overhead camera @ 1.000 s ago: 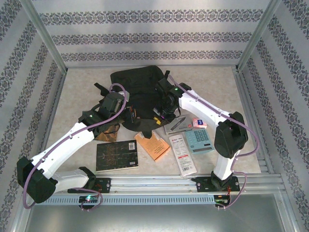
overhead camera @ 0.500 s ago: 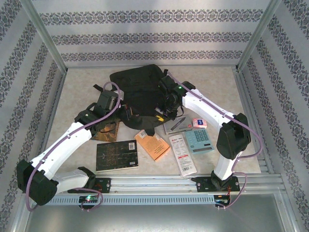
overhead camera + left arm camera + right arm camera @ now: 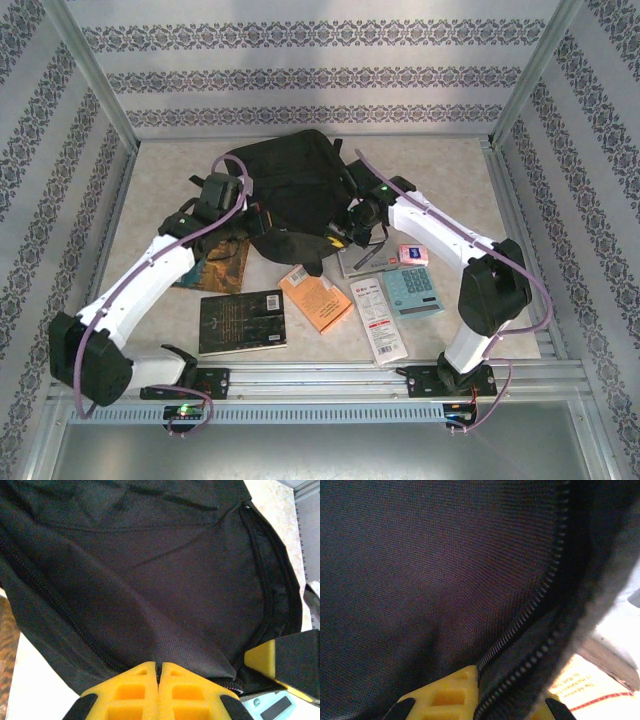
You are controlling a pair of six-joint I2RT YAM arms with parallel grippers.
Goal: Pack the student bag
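Observation:
The student bag [image 3: 290, 180], a large black fabric backpack, lies at the back middle of the table. My left gripper [image 3: 262, 222] is at its near left edge, shut on a fold of the bag's fabric [image 3: 165, 630]. Its yellow fingertips [image 3: 145, 677] press together on the cloth. My right gripper [image 3: 346, 234] is at the bag's near right edge, shut on the zip edge [image 3: 520, 625] of the bag. In the right wrist view one yellow finger [image 3: 447, 695] shows beside the zip teeth. The bag's opening sags between the two grippers.
In front of the bag lie a brown patterned book [image 3: 222, 265], a dark book [image 3: 242, 321], an orange notebook [image 3: 315, 300], a white packet [image 3: 378, 322], a blue-green calculator [image 3: 412, 290], a pink eraser [image 3: 412, 254] and a grey case with pens [image 3: 365, 258]. Patterned walls enclose the table.
Both grippers have kept their hold. The left arm swung left and back, uncovering more of the brown book. The bag has shifted slightly toward the back wall.

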